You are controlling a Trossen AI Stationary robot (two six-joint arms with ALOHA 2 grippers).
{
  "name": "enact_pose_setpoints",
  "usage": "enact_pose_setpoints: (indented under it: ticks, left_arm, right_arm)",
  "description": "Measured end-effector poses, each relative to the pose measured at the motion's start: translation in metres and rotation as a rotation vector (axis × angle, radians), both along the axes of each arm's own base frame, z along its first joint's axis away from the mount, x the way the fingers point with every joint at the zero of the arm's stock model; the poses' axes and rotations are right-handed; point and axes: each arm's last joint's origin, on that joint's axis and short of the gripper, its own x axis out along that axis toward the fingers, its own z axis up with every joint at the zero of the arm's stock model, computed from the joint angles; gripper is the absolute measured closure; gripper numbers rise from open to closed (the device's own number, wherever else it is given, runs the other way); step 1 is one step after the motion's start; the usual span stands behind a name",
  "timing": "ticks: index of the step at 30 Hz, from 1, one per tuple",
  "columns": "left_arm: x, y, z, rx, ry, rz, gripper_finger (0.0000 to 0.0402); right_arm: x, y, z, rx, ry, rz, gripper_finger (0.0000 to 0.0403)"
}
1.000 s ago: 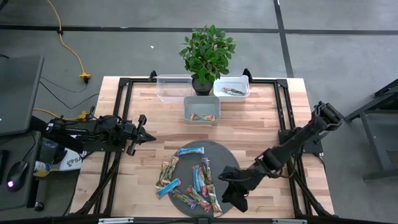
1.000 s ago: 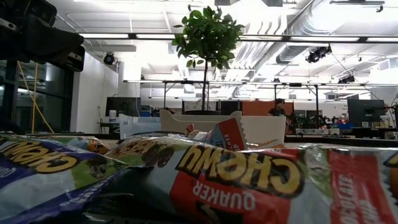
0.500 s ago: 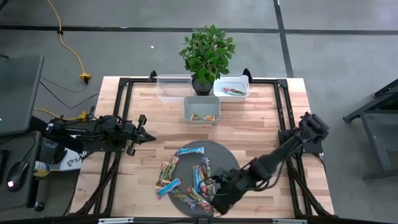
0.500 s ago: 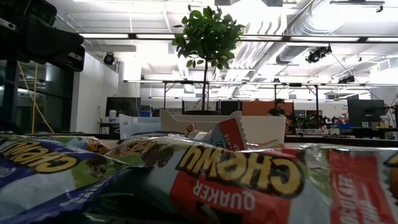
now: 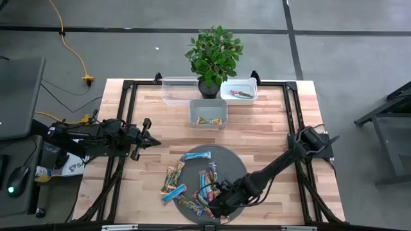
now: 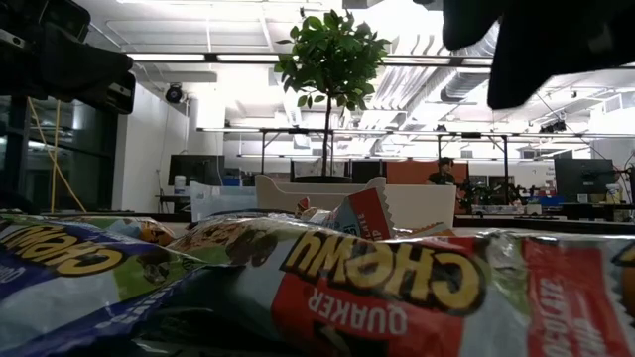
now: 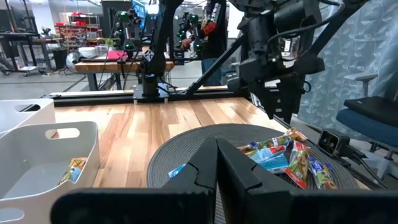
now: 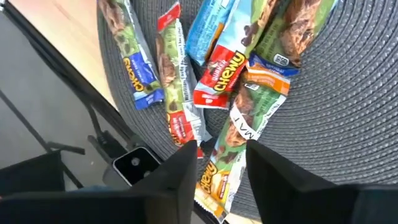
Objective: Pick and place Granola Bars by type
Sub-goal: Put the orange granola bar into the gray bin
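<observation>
Right gripper hovers low over the granola bars heaped on the round mat, jaws part open around nothing; picking step, I'd say; next it must drop and pinch one bar; left gripper waits closed, well apart.

The right end effector hangs over the near edge of the round mat on the bench, directly above the granola bars. Three bins and a potted plant sit well beyond it; the left end effector waits off to its left.
</observation>
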Motion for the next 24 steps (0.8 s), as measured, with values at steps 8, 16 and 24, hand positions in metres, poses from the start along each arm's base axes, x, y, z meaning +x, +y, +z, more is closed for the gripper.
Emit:
enact_pose_setpoints:
  ticks: [8, 16, 24]
  left_arm:
    - [0.000, 0.000, 0.000, 0.000, 0.000, 0.000, 0.0401]
    - [0.000, 0.000, 0.000, 0.000, 0.000, 0.000, 0.0401]
    - [0.000, 0.000, 0.000, 0.000, 0.000, 0.001, 0.0401]
  right_arm:
    - [0.004, 0.002, -0.017, -0.009, 0.042, -0.019, 0.0207]
    - [0.009, -0.001, -0.032, 0.003, 0.093, -0.018, 0.0175]
    - [0.015, -0.004, -0.047, 0.025, 0.140, -0.013, 0.0175]
